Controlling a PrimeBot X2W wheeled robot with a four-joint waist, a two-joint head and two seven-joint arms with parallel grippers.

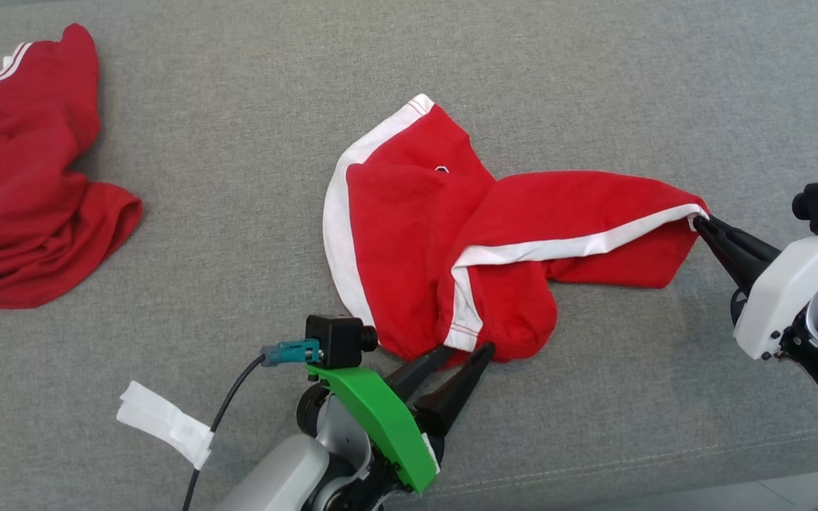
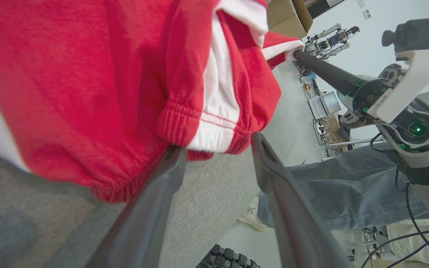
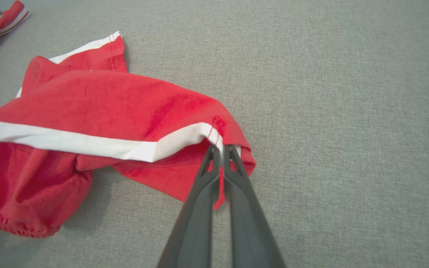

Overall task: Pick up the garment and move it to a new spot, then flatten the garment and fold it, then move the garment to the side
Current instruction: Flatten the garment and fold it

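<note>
Item: red garment with white stripes, lying crumpled at the middle of the grey fabric surface. We record our right end effector pinched tight on its right-hand corner. Our left end effector stands wide, fingers either side of the near elastic hem.

The garment is seen as soft matt cloth, ribbed at the gathered hem. The surface is covered in coarsely woven matt fabric. The fingers are seen as dark, smooth plastic, the bracket as glossier green plastic.
</note>
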